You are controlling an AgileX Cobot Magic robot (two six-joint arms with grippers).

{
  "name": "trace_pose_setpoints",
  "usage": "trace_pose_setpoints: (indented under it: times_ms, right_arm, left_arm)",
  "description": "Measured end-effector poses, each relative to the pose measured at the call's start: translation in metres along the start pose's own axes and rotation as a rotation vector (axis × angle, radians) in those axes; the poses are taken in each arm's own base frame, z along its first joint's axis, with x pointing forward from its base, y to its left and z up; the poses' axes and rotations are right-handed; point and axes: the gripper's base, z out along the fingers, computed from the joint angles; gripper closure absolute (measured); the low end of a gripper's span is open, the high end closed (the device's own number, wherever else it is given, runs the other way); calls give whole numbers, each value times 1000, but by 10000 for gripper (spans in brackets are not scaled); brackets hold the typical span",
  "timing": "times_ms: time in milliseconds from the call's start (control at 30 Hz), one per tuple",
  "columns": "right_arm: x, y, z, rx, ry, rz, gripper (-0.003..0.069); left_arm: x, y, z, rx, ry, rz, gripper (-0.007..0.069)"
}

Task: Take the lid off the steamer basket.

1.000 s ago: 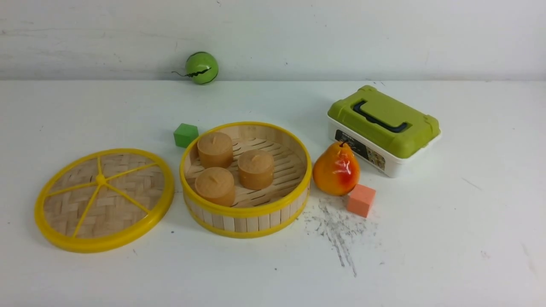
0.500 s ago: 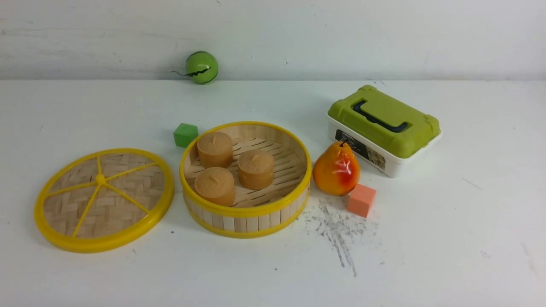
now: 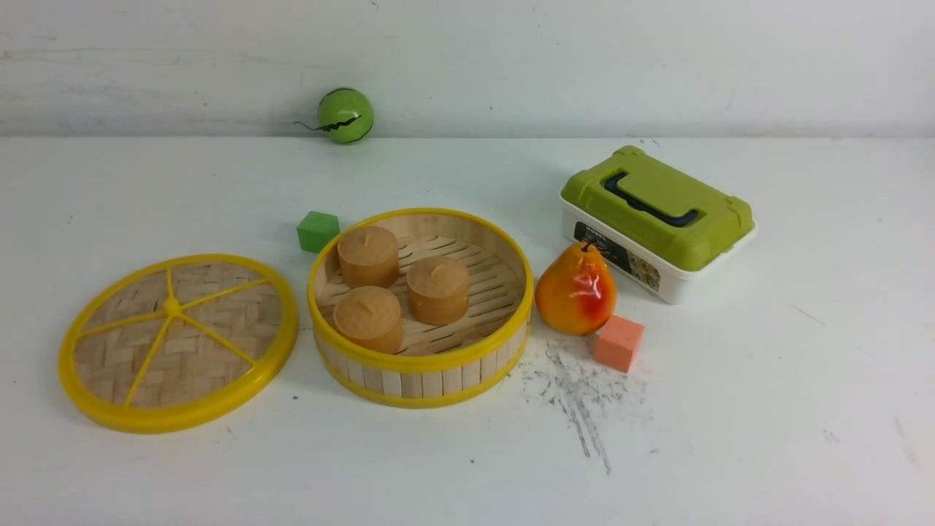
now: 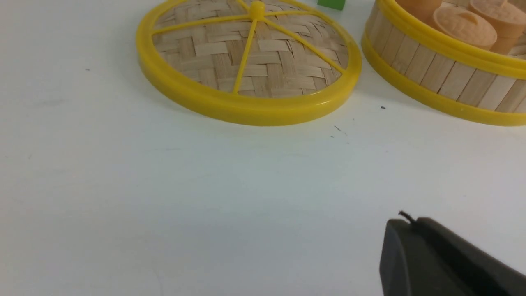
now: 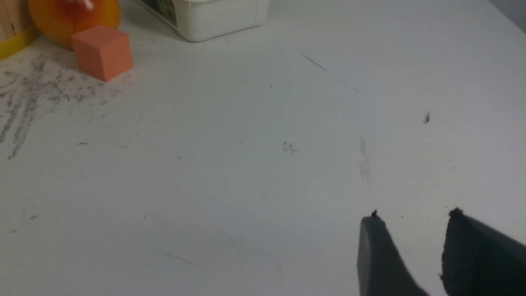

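On the white worktop (image 3: 767, 409), the lid (image 3: 179, 342) lies flat to the left of the steamer basket (image 3: 421, 307), just beside it with a narrow strip of bare surface between their yellow rims. Its woven bamboo face is up, with the five yellow spokes meeting at the small knob set off centre toward the far side. The steamer basket stands open, and three tan buns (image 3: 398, 287) sit on its slatted floor, grouped toward its left half. A green cube (image 3: 318, 231) rests just behind the basket's left edge, and a green ball (image 3: 345, 115) sits well back against the wall. To the right of the basket, a pear (image 3: 575, 290) stands close to its rim, with an orange cube (image 3: 618, 342) just in front of it and a white box with a green lid (image 3: 656, 219) behind and to the right. Dark scuff marks (image 3: 577, 391) streak the surface in front of the pear. Neither arm shows in the front view. In the left wrist view the dark fingers of the left gripper (image 4: 439, 259) are in frame, above bare worktop on the near side of the lid, shut together with nothing between them. In the right wrist view the right gripper (image 5: 413, 242) hangs over bare worktop well apart from the orange cube, its two fingers spread with a clear gap and nothing between them.
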Motion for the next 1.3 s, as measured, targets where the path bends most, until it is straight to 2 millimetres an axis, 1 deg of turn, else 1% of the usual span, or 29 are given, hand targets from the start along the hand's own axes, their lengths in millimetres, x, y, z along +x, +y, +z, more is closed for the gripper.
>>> trace_pose_setpoints:
  times_ms: [1300]
  right_arm:
    - [0, 0, 0, 0, 0, 0, 419]
  left_arm:
    - [0, 0, 0, 0, 0, 2, 617]
